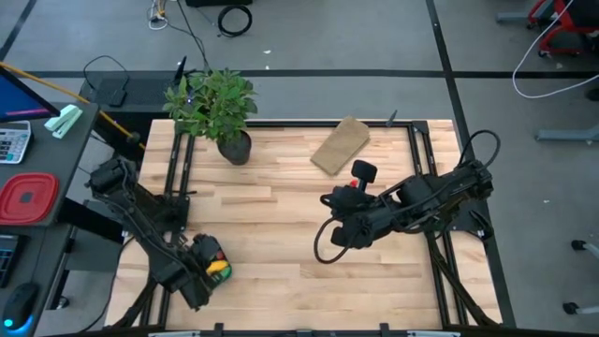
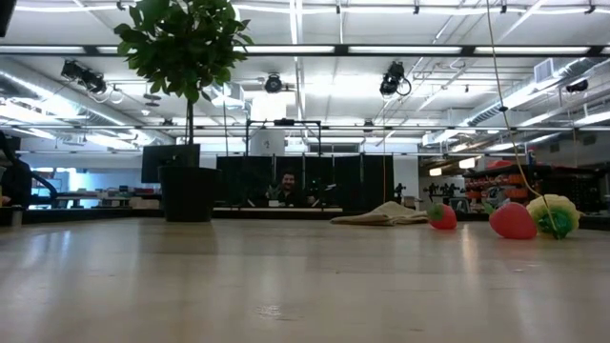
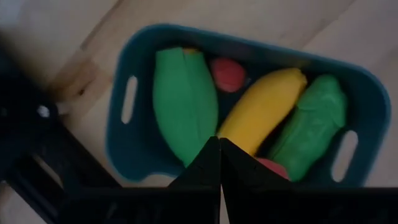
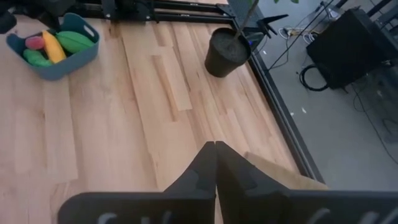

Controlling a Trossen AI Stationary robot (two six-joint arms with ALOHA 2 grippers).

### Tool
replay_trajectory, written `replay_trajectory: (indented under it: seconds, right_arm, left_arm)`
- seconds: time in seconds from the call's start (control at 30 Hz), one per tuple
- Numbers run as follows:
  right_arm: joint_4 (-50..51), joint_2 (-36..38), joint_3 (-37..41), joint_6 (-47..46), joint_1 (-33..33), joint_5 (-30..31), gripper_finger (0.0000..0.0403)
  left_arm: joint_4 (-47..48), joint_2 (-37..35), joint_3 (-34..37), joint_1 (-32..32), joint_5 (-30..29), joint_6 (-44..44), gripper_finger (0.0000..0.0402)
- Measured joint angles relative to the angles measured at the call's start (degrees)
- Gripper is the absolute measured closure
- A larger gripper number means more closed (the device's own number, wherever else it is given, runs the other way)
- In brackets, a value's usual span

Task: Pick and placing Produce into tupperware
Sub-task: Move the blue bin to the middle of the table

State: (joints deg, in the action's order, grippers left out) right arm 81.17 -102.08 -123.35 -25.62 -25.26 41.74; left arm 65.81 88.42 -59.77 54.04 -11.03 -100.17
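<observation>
Both sets of fingers are pressed together, empty. Tupperware [image 4: 53, 46] with produce [image 3: 261, 109] is set near desk [image 1: 281, 271] edge; potted plant [image 1: 217, 110] stands at the far edge, middle open.

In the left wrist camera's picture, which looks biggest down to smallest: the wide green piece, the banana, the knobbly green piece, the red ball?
1. Wide green piece.
2. Banana and knobbly green piece: they look alike in size, so no ranking.
3. Red ball, partly hidden.

blue tupperware [image 3: 124, 146], yellow banana [image 3: 264, 109]
</observation>
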Motion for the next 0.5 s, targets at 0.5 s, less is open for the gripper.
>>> replay_trajectory:
  seconds: [0.5]
  right_arm:
    - [0.0, 0.0, 0.0, 0.3, 0.0, 0.3, 0.0394]
  left_arm:
    - [-5.6, 0.0, 0.1, 8.9, 12.5, -17.7, 0.0397]
